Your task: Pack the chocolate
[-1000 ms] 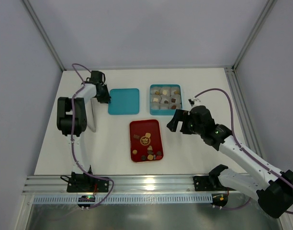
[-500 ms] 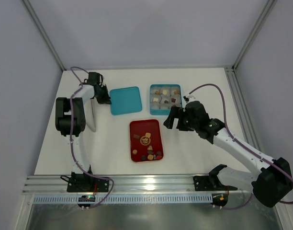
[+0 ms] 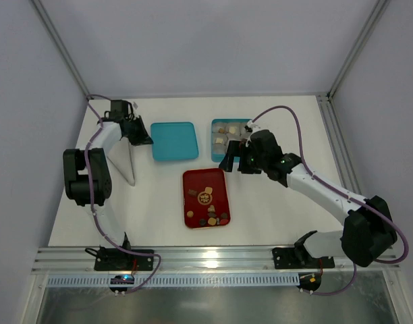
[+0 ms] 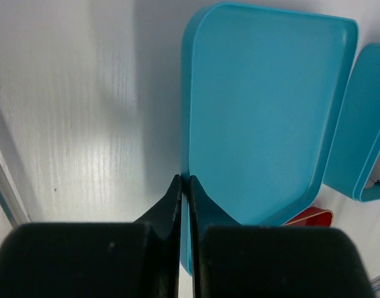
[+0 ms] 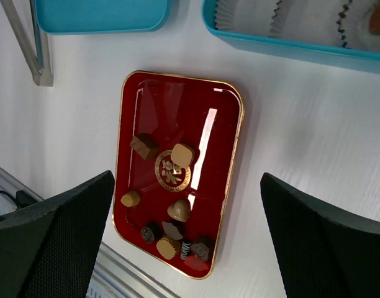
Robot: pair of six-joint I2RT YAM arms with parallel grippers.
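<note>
Several chocolates (image 5: 179,210) on red tray (image 5: 224,186), pick step: my right claw (image 5: 187,180) gapes above, next drop onto one; left claw (image 4: 184,186) clamps teal lid (image 4: 264,112).

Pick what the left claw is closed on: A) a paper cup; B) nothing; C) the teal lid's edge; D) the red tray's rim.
C: the left wrist view shows the left claw pinching the rim of the teal lid, well away from the red tray.
</note>
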